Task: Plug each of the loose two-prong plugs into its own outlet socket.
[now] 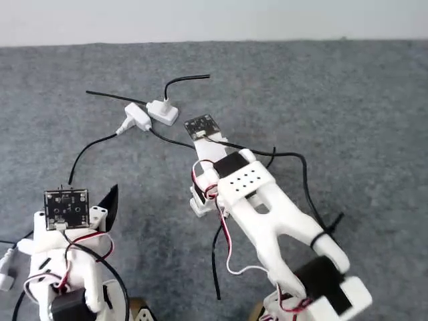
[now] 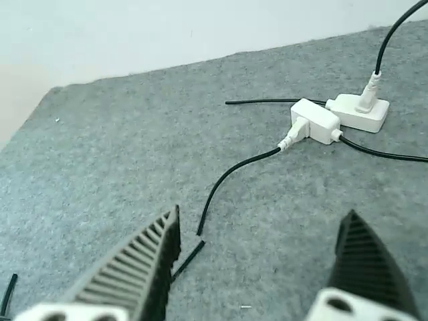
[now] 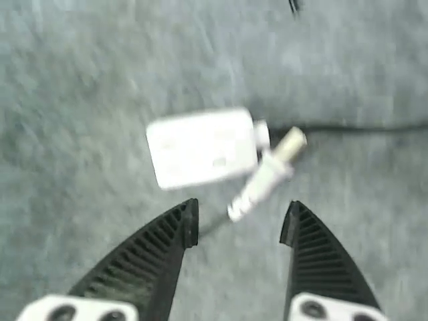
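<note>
Right hand (image 3: 241, 207) hovers open above loose plug (image 3: 264, 175) beside socket (image 3: 200, 147).

The worktop (image 1: 348, 100) is showing an even, mottled grey. The outlet sockets (image 1: 162, 110) and an inserted plug (image 2: 293, 136) are appearing white, and their cables (image 1: 87, 150) are appearing black. A loose plug (image 3: 264, 177) is showing a white body and a yellowish tip. Both arms (image 1: 281, 214) are presenting white shells, black motor housings and red, white and black wires (image 1: 225, 234). The jaws are displaying black, ribbed inner faces.
</note>
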You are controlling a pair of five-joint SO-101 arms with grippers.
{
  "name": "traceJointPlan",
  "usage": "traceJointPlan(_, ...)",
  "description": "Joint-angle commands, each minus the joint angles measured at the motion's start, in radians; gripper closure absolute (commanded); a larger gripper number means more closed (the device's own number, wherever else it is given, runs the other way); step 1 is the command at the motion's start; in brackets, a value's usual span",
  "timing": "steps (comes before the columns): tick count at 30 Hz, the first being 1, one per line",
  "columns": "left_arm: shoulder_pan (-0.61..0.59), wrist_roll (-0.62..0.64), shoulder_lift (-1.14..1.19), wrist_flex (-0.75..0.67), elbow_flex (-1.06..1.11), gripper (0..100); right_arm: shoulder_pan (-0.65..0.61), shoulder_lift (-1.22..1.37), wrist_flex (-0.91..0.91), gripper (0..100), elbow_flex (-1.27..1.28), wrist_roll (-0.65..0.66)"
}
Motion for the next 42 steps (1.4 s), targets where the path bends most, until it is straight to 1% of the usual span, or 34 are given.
traceJointPlan(1,-0.006,0.021,-0.015,-0.029,-0.005,64,-0.008,0.039,-0.096,78.3,-0.055,-0.035)
traceJointPlan(7,-0.006,0.021,-0.015,-0.028,-0.005,64,-0.005,0.137,-0.102,78.5,-0.055,-0.040)
traceJointPlan(13,-0.006,0.021,-0.015,-0.029,-0.005,64,0.019,0.136,-0.031,78.4,-0.061,-0.038)
traceJointPlan(19,-0.006,0.021,-0.014,-0.025,-0.004,64,0.094,0.012,0.061,78.3,-0.055,-0.038)
traceJointPlan(22,-0.006,0.021,-0.014,-0.025,-0.004,64,0.079,-0.027,0.090,78.3,-0.031,-0.038)
traceJointPlan(24,-0.006,0.021,-0.014,-0.025,-0.004,64,0.064,-0.027,0.068,78.3,0.003,-0.038)
traceJointPlan(27,-0.006,0.021,-0.014,-0.023,-0.004,64,0.079,-0.028,0.019,78.4,0.051,-0.038)
traceJointPlan(33,-0.006,0.021,-0.014,-0.023,-0.004,64,0.087,-0.024,0.002,78.3,0.078,-0.038)
traceJointPlan(38,-0.005,0.021,-0.014,-0.023,-0.004,64,0.085,-0.024,-0.050,78.4,0.087,-0.038)
traceJointPlan(42,-0.005,0.021,-0.012,-0.021,-0.002,64,0.041,-0.025,-0.065,78.3,0.083,-0.037)
